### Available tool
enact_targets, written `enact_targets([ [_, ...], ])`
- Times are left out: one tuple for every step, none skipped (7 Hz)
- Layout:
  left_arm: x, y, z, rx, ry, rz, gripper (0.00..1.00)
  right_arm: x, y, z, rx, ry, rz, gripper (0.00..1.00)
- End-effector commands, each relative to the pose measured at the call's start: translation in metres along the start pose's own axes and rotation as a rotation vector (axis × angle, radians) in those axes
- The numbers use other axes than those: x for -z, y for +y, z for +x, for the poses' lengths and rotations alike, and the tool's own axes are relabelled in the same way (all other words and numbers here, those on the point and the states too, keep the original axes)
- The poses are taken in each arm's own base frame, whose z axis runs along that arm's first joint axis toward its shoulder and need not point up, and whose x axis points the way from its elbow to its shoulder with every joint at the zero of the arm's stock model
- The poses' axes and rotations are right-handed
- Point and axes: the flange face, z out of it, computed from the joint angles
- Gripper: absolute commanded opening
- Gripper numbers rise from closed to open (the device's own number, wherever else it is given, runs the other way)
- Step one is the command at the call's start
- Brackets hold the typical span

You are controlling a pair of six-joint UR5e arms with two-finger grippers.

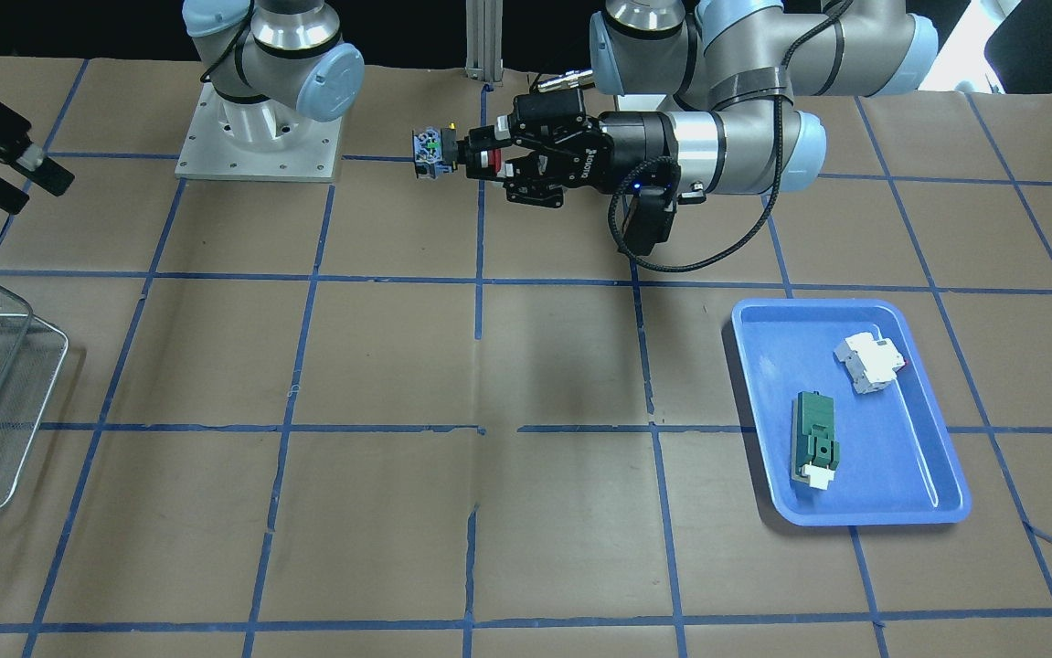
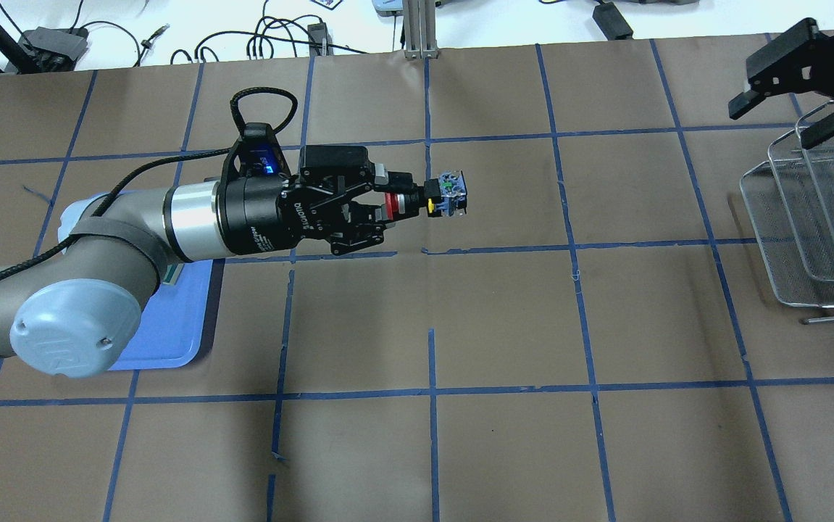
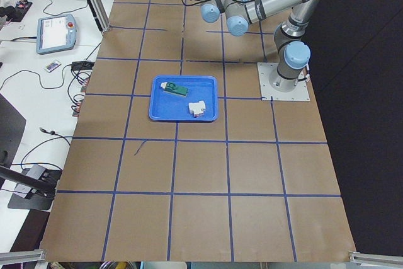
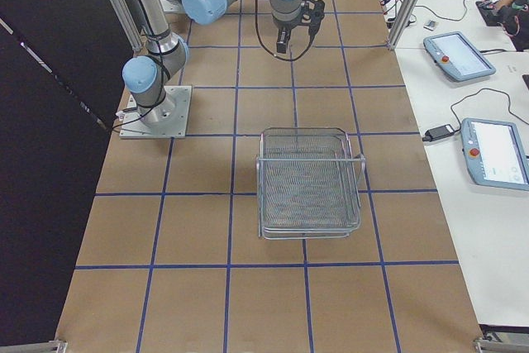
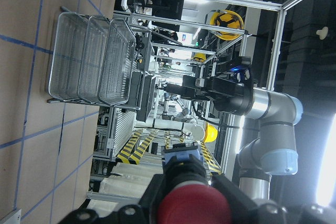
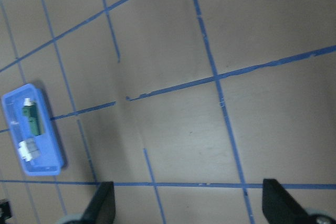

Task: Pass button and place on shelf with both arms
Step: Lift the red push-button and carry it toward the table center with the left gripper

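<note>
Nearest the robot in the overhead view, at about 8 o'clock, sits the blue tray (image 1: 891, 448). It holds only the green component (image 1: 815, 437) and the white breaker block (image 1: 871, 362). No button is in it, so the pick-up looks done.

Move out to the middle of the table, a touch toward 12 o'clock. The left gripper (image 2: 398, 203) reaches level across the paper toward 3 o'clock, its jaws closed narrow on the button (image 2: 440, 197). It grips at the red cap end. The black barrel and the blue-grey contact block stick out past the fingertips, free for another hand to take. The button lies on its side, held up off the table as far as its shadow below suggests. The block's end face shows small green and yellow parts. The left wrist view looks down the cap, round and glossy red, pinched squarely.

Farther out, at 2 o'clock, the right gripper (image 2: 775, 119) hangs with its jaws spread wide and nothing between them. It is well apart from the button, so the pass is not yet made.

At 3 o'clock stands the shelf (image 2: 822, 239), a silver mesh rack, and its trays look bare from here.

By my reading, the handover and the placing are both left to do.
</note>
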Motion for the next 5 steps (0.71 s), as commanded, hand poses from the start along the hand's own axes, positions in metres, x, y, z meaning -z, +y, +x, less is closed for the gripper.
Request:
enact_targets([
  [-0.023, 0.006, 0.000, -0.092, -0.001, -0.059, 0.00, -0.012, 0.008, 0.005, 0.017, -0.252, -0.001, 1.00],
  [-0.027, 0.008, 0.000, -0.092, -0.001, -0.070, 0.00, -0.026, 0.014, 0.012, 0.109, -0.284, -0.028, 1.00],
  [-0.027, 0.008, 0.000, -0.091, 0.000, -0.070, 0.00, -0.036, 0.023, 0.013, 0.072, -0.360, -0.083, 1.00],
  [-0.027, 0.007, 0.000, -0.092, 0.000, -0.070, 0.00, -0.048, 0.022, 0.020, 0.026, -0.429, -0.113, 1.00],
  [-0.027, 0.003, 0.001, -0.092, 0.010, -0.066, 0.00, -0.058, 0.015, 0.030, -0.010, -0.450, -0.147, 1.00],
])
